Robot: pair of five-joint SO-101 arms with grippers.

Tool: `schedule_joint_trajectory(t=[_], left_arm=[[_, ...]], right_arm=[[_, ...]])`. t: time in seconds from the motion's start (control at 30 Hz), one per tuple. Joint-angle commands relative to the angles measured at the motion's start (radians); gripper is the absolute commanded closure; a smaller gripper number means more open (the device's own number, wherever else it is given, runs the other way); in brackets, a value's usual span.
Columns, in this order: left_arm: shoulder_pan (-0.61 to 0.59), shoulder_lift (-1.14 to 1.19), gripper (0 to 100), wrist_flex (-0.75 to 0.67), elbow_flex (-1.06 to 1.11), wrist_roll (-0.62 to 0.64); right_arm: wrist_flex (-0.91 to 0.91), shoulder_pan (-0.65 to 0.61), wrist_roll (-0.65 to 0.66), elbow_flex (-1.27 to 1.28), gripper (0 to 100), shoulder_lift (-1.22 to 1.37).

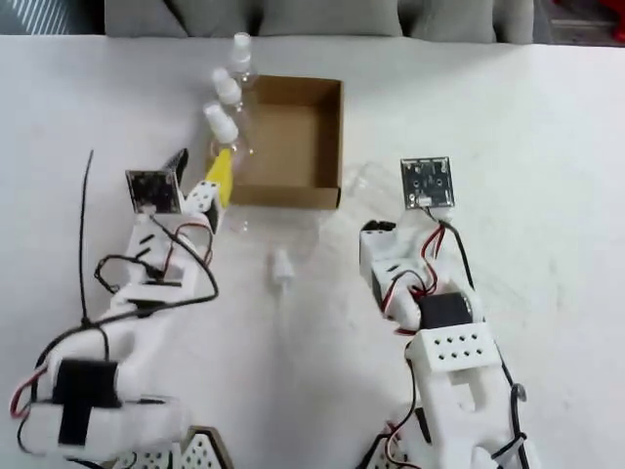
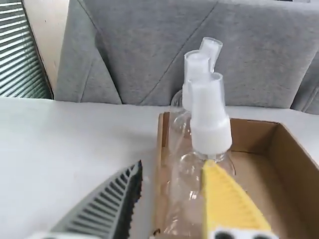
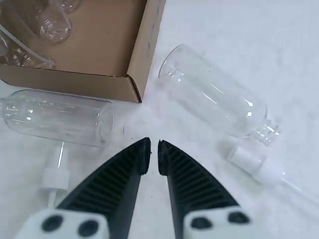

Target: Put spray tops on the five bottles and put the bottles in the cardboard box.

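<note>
Three capped bottles (image 2: 207, 114) stand in the cardboard box (image 3: 75, 84) beyond the wide left claw (image 2: 174, 167); two bare bottles (image 3: 214, 94) and loose spray tops (image 3: 256, 167) lie on the counter (image 3: 249, 30) before the near-shut, empty right claw (image 3: 153, 147).

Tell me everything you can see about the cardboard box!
The cardboard box is plain brown, shallow and roughly square, with its top open. It sits flat on the white table, just beyond the two arms. Three clear bottles with white spray tops stand inside along one wall, and the rest of its floor is bare. The left gripper is at that wall's near corner, jaws apart; whether it touches the box I cannot tell.
</note>
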Motion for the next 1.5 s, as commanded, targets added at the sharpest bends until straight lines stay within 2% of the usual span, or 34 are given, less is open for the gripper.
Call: schedule_joint_trajectory(t=[0.0, 0.33, 0.5, 0.63, 0.83, 1.13, 1.2, 1.37, 1.47], left_arm=[[0.002, -0.159, 87, 0.203, -0.003, 0.011], [0.002, -0.486, 87, 0.865, -0.003, 0.011], [-0.068, -0.519, 87, 1.054, 0.003, 0.011], [-0.148, -0.518, 87, 1.096, 0.011, 0.011], [-0.166, -0.519, 87, 1.022, 0.114, -0.044], [-0.166, -0.519, 87, 1.022, 0.118, -0.068], [-0.166, -0.519, 87, 1.023, 0.12, -0.068], [-0.166, -0.519, 87, 1.023, 0.12, -0.069], [-0.166, -0.519, 87, 1.023, 0.12, -0.069]], right_arm=[[-0.021, 0.008, 0.012, -0.006, 98.1, -0.013], [-0.01, 0.099, 0.014, -0.048, 98.1, -0.012], [0.077, 0.139, 0.009, -0.133, 98.1, -0.01], [0.15, 0.159, 0.005, -0.219, 98.1, -0.01], [0.254, 0.159, 0.014, -0.359, 98.1, 0.033], [0.584, 0.107, 0.247, -0.804, 97.7, 0.51], [0.656, 0.107, 0.255, -0.907, 94.2, 0.611], [0.746, 0.104, 0.267, -1.111, 77.9, 0.829], [0.756, 0.094, 0.374, -1.195, 75.1, 0.952]])
